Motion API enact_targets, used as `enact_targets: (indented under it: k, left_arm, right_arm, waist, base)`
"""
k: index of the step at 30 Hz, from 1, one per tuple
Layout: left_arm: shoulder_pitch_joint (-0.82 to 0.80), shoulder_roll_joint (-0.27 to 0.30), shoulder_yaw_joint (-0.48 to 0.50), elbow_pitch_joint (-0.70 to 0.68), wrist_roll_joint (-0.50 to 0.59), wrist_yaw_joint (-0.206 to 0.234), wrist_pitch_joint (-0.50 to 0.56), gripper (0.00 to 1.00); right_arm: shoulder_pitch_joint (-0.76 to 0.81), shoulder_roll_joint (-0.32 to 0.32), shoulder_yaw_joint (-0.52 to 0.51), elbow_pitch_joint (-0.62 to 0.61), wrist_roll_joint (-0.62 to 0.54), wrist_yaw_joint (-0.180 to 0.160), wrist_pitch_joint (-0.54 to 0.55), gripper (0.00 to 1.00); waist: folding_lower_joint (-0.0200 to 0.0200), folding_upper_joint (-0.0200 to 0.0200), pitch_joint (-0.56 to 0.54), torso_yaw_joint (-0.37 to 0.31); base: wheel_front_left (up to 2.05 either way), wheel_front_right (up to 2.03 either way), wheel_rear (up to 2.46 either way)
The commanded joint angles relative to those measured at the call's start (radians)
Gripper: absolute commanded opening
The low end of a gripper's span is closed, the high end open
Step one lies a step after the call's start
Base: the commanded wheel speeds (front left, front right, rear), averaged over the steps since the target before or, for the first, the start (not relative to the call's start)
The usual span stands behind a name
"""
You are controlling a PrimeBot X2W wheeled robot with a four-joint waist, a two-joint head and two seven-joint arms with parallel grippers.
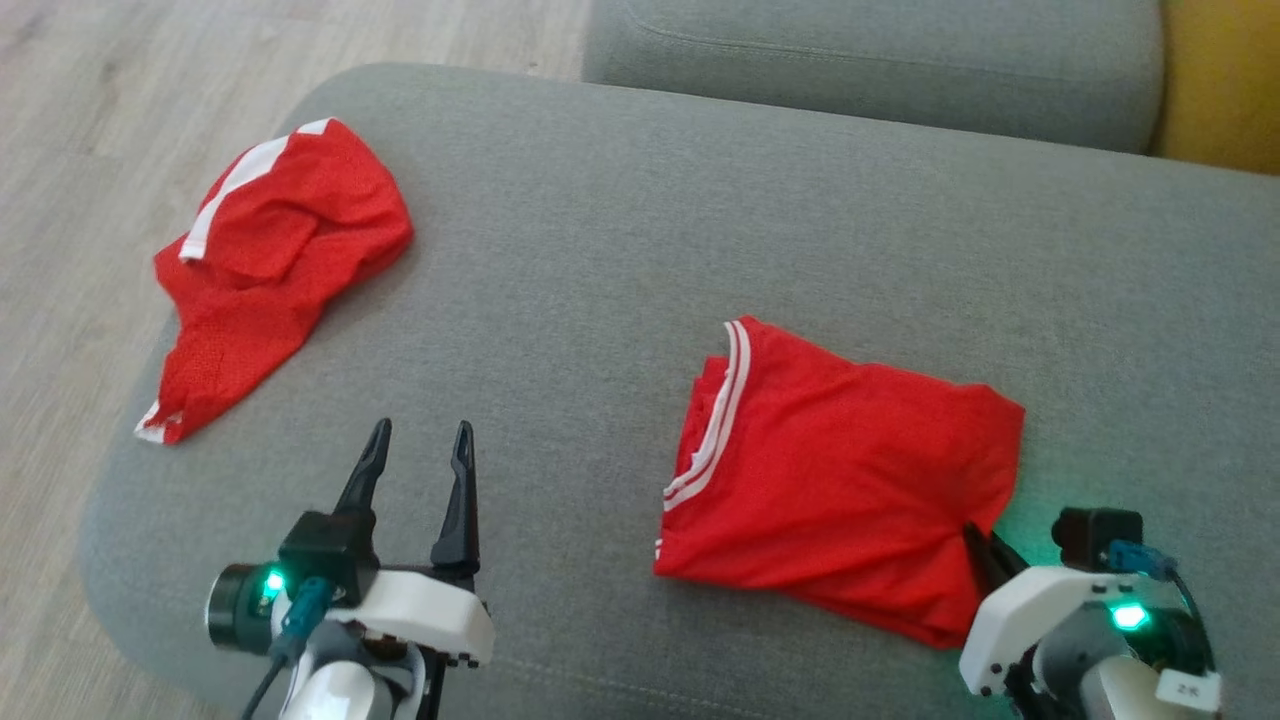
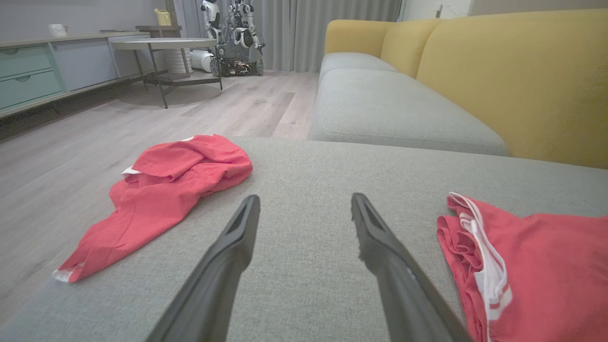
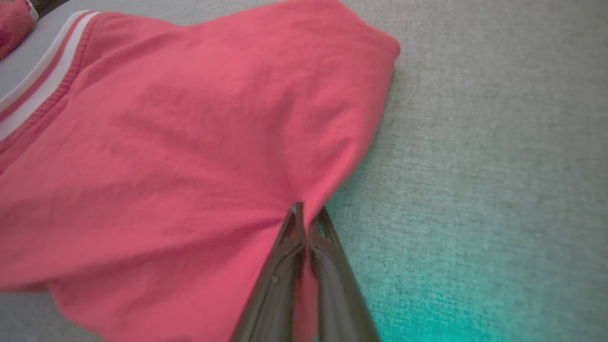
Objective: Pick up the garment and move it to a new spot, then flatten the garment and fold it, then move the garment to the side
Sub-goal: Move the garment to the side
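The folded red mesh garment with white-striped trim lies as a rough rectangle on the grey fabric sofa cushion, near its front edge and right of the middle, with the striped band turned toward the cushion's left end. The right hand is pinched closed on the cloth at the garment's front right corner. The left hand hovers near the front edge, fingers spread wide, holding nothing. A crumpled red garment with white bands sits at the far left corner, one end over the edge.

The right wrist view shows cloth drawn up into the closed fingertips, unclear from the head view. The left wrist view adds a yellow sofa backrest, pale wooden floor and a round table.
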Motion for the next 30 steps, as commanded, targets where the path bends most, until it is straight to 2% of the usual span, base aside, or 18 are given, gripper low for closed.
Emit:
enact_targets:
  k: [1,10,12,19,25,30]
  left_arm:
    - [-0.058,0.001,0.047,-0.035,0.012,-0.003,-0.013,1.0]
    - [-0.049,0.001,0.069,-0.067,0.021,0.002,-0.013,1.0]
    - [-0.052,0.0,0.069,-0.071,0.022,0.0,-0.013,1.0]
    - [-0.083,-0.004,0.071,-0.087,0.033,-0.008,-0.013,1.0]
    - [-0.125,-0.001,0.058,-0.092,0.048,-0.02,-0.013,1.0]
    - [-0.174,0.009,0.04,-0.097,0.067,-0.034,0.001,1.0]
  right_arm:
    - [-0.031,-0.011,0.04,-0.011,0.005,-0.001,0.004,0.0]
    - [-0.091,-0.076,0.125,-0.054,0.009,-0.001,-0.008,0.0]
    - [-0.099,-0.086,0.131,-0.059,0.012,-0.001,-0.008,0.0]
    - [-0.186,-0.136,0.159,-0.075,0.039,-0.001,-0.008,0.0]
    - [-0.296,-0.168,0.162,-0.05,0.07,-0.001,-0.029,0.0]
    - [-0.425,-0.203,0.146,0.007,0.09,-0.001,-0.057,0.0]
  waist:
    - [0.0,0.0,0.004,-0.029]
    - [0.0,0.0,0.022,-0.198]
    - [0.0,0.0,0.027,-0.218]
    - [0.0,0.0,0.078,-0.36]
    - [0.0,0.0,0.145,-0.452]
    - [0.0,0.0,0.217,-0.501]
  base:
    - [0.0,0.0,0.0]
    - [0.0,0.0,0.0]
    - [0.0,0.0,0.0]
    - [0.0,0.0,0.0]
    - [0.0,0.0,0.0]
    - [0.0,0.0,0.0]
